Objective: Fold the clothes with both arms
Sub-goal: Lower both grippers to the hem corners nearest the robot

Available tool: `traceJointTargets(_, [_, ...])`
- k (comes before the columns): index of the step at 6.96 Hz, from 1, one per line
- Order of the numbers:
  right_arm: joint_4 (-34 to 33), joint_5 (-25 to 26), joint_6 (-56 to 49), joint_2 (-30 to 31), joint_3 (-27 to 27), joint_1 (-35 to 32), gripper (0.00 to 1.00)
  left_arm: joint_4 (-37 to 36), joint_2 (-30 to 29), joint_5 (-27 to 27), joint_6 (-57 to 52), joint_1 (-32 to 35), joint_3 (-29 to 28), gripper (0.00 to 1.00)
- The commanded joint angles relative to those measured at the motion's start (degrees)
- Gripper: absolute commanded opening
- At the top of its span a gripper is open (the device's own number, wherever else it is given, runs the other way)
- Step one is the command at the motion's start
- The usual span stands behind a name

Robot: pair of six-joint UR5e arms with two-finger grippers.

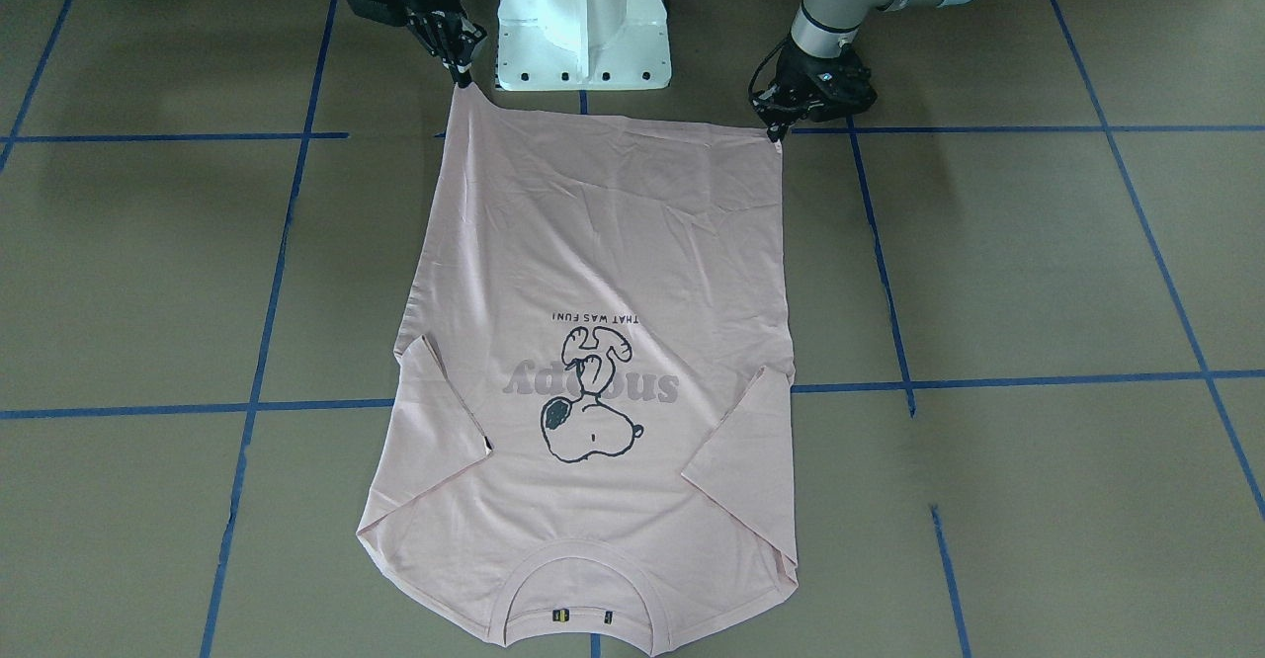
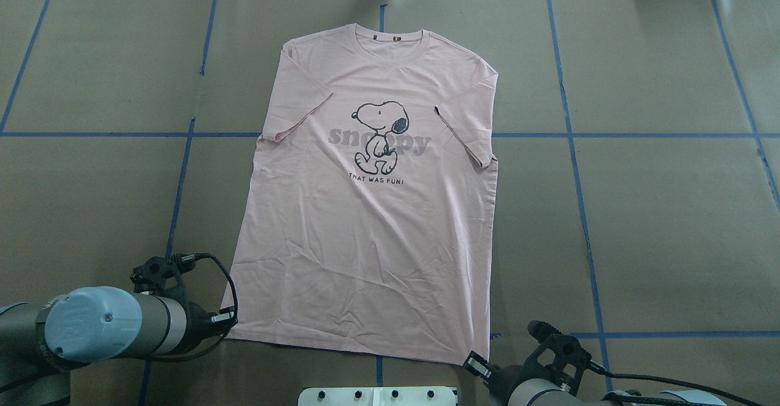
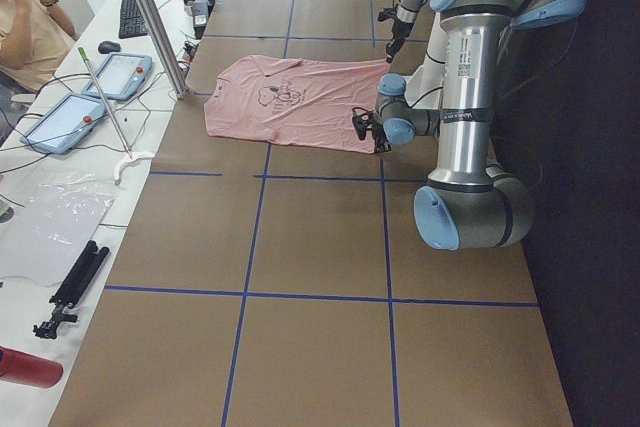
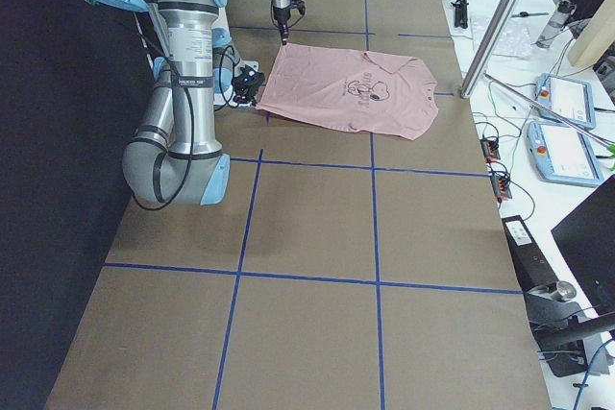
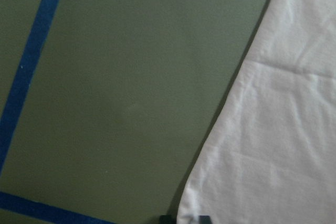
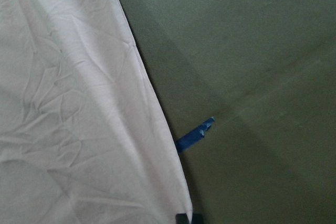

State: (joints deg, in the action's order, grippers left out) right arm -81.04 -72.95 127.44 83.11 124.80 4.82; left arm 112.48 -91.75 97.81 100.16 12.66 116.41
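While the left tool (image 1: 776, 132) and right tool (image 1: 461, 73) pinch the T-shirt (image 1: 603, 243) hem corners, a pedestal (image 1: 583, 6) stands between them.

The T-shirt (image 2: 372, 211) lay flat and low across the middle of the table (image 2: 670, 223), so nothing rose from it to block a pass above. Wide bare brown surface lay open on both sides of it, crossed only by flat blue tape lines (image 2: 640, 135). On the robot's side room was tight. The left gripper (image 1: 776, 132) and the right gripper (image 1: 462, 75) each pinched a hem corner, and the white pedestal base (image 1: 583, 26) stood between them, just beside the hem. The left arm (image 3: 462, 97) rose as a tall column at that edge. Past the collar, an upright metal post (image 3: 155, 27) stood at the table's far edge.
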Motion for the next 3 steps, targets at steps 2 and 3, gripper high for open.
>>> traceJointTargets(2, [0.0,-0.17,0.0,2.22,3.06,-0.08,0.0,-0.51,-0.27,3.53,8.74,-0.69,5.74,0.0])
traceJointTargets(3, [0.0,-0.26,-0.09,5.1,5.95,0.18,0.0,-0.59,-0.01,3.53,11.78,-1.4,9.15,0.0])
